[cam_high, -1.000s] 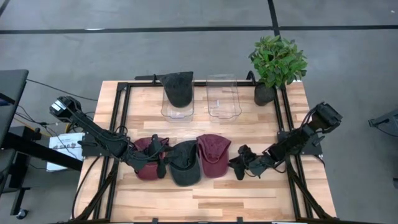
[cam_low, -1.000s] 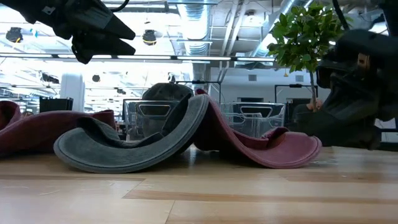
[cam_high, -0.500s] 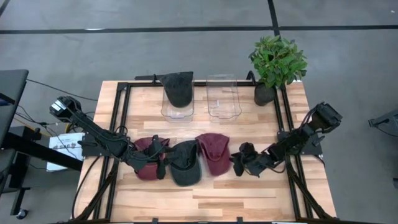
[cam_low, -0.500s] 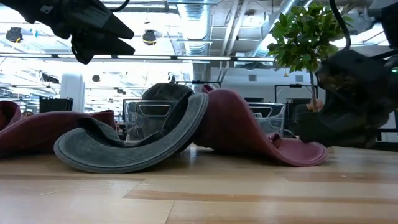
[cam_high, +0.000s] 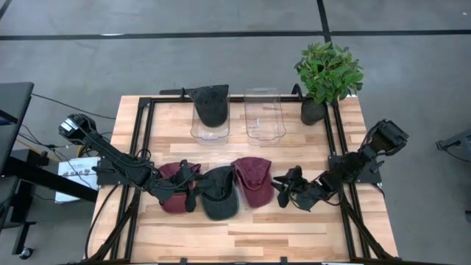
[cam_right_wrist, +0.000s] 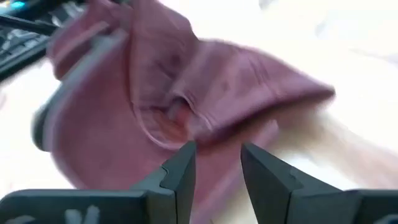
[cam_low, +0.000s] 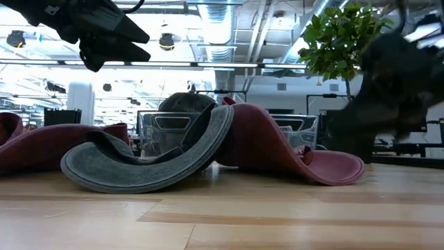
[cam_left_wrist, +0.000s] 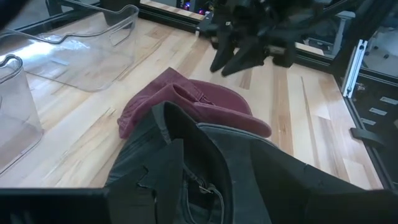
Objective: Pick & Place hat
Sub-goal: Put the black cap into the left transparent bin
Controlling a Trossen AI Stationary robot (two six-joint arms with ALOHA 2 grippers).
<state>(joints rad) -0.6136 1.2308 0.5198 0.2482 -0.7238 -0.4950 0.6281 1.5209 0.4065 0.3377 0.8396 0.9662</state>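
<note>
Three caps lie in a row on the wooden counter [cam_high: 309, 228], with the grey cap [cam_high: 218, 194] in the middle as the landmark: a maroon cap [cam_high: 174, 193] overlaps its one side and a second maroon cap [cam_high: 253, 179] touches its other side. The right pincer [cam_high: 282, 192] sits just beside that second maroon cap, on the side away from the grey cap, its fingers [cam_right_wrist: 180, 171] parted by a narrow gap and holding nothing. The left pincer [cam_high: 188, 188] hangs high over the seam between the grey cap and the first maroon cap; I cannot tell how far it is open. Beyond the grey cap stand two clear bins, one [cam_high: 210, 130] holding a dark cap [cam_high: 210, 104], the other [cam_high: 263, 118] beside a potted plant [cam_high: 327, 72].
</note>
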